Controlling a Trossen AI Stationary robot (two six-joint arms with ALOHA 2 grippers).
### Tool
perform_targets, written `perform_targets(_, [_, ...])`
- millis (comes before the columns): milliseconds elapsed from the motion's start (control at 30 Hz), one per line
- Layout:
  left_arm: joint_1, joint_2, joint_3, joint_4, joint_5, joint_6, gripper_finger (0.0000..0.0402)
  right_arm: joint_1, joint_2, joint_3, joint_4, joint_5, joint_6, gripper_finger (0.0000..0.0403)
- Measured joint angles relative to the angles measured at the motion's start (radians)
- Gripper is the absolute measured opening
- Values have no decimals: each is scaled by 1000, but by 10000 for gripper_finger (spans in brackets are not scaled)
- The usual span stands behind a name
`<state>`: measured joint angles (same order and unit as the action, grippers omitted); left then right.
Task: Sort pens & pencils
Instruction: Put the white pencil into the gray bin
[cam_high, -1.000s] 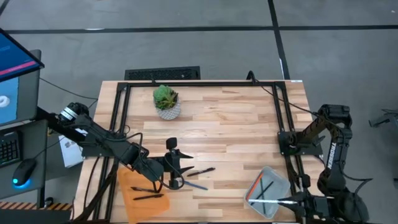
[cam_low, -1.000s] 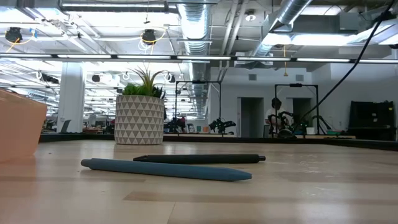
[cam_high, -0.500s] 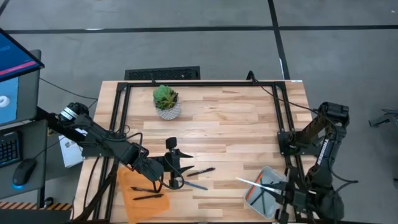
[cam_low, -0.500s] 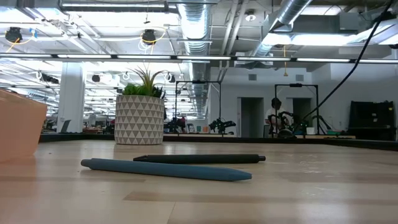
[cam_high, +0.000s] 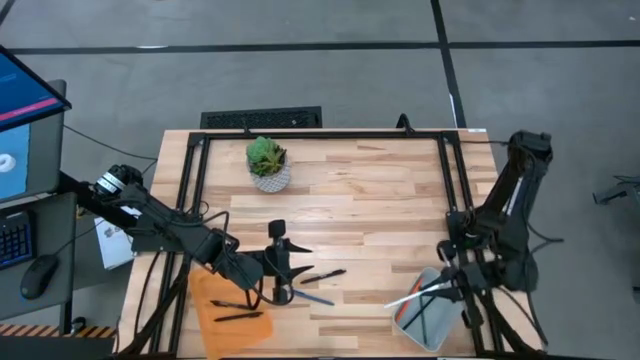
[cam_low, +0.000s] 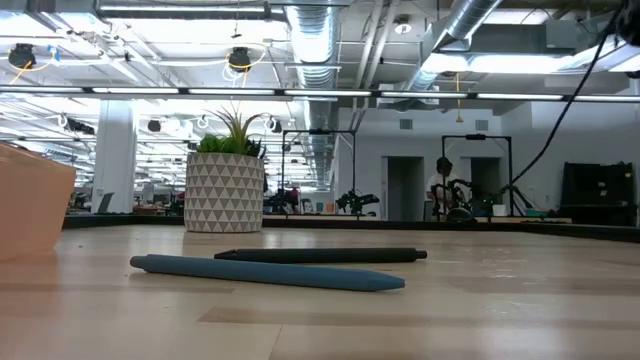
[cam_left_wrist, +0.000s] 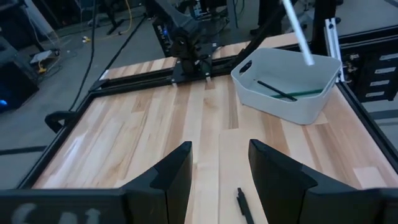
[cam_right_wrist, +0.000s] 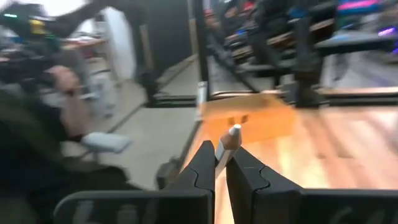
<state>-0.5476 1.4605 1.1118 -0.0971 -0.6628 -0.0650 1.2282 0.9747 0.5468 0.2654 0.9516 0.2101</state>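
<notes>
Two pens (cam_low: 268, 272) low — white pencil (cam_right_wrist: 226, 141) in right pincer (cam_right_wrist: 221, 163) only wrist-side.

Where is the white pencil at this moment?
High view: the right pincer holds the white pencil over the grey bin, right front of the table.

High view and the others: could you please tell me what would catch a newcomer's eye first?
The right claw holds a white pencil slanting over the grey bin at the table's near right corner. The left claw, open, hovers by a black pen and blue pen beside the orange tray.
</notes>
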Motion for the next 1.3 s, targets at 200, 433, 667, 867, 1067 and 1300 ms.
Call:
perform_targets(200, [12,0,0,-4,0,-20,151,-58,-128,-38,-98,-193,119,37])
perform_targets(433, [11,0,0,-28,-3,-57,151,-14,-162,-40,-445,-194,531,37])
perform_targets(667, [11,0,0,-27,-8,-78,151,48,-162,-40,-647,-195,831,37])
perform_targets(867, [11,0,0,-27,-16,-79,151,95,-136,-40,-660,-195,938,37])
perform_targets(1067, [12,0,0,-28,-26,-94,151,100,-32,-40,-703,-222,1056,37])
perform_targets(1300, [12,0,0,-27,-26,-94,151,100,41,-40,-692,-230,1198,64])
